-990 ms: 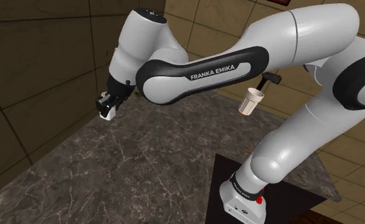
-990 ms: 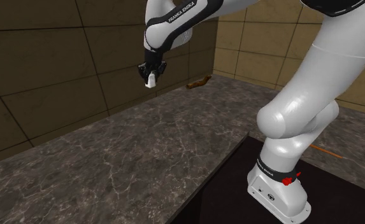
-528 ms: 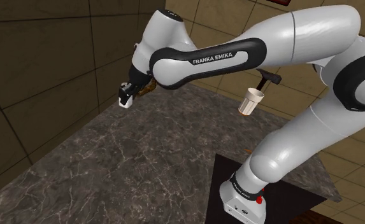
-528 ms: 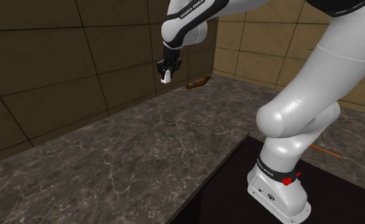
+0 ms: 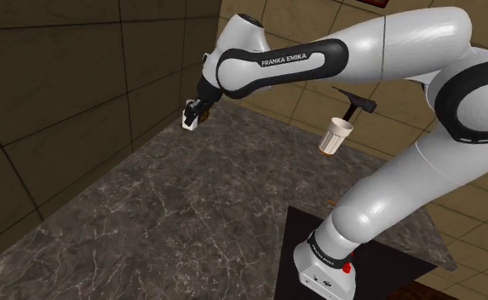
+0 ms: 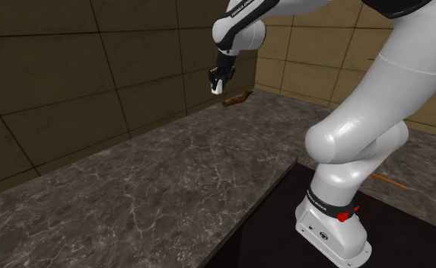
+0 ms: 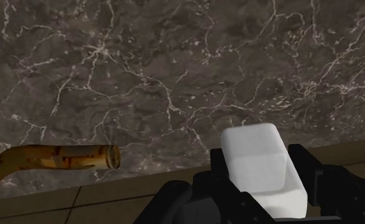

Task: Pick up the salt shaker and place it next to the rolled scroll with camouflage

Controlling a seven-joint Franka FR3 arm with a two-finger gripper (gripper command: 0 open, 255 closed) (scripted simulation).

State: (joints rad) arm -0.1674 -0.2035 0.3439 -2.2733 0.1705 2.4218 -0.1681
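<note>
My gripper [image 5: 192,117] is shut on a plain white block, the salt shaker [image 5: 188,123], and carries it in the air above the far end of the dark marble counter [image 5: 191,204]. In the second exterior view the salt shaker [image 6: 216,86] in the gripper [image 6: 218,82] hangs just above and to the left of the brown mottled rolled scroll [image 6: 237,97], which lies on the counter near the back corner. The wrist view has the salt shaker [image 7: 258,164] clasped between the black fingers [image 7: 219,167], with the scroll [image 7: 53,159] lying off to one side beside the wall.
Brown tiled walls [image 5: 54,94] close the counter on two sides. A pale cup [image 5: 335,136] and a dark hammer-like tool [image 5: 356,103] show by the tan wall behind the arm. The robot's base [image 5: 323,264] stands on a black stand at the shoulder view's lower right.
The gripper, holding the salt shaker, has travelled toward the far corner, rightward in both exterior views, ending close to the scroll.
</note>
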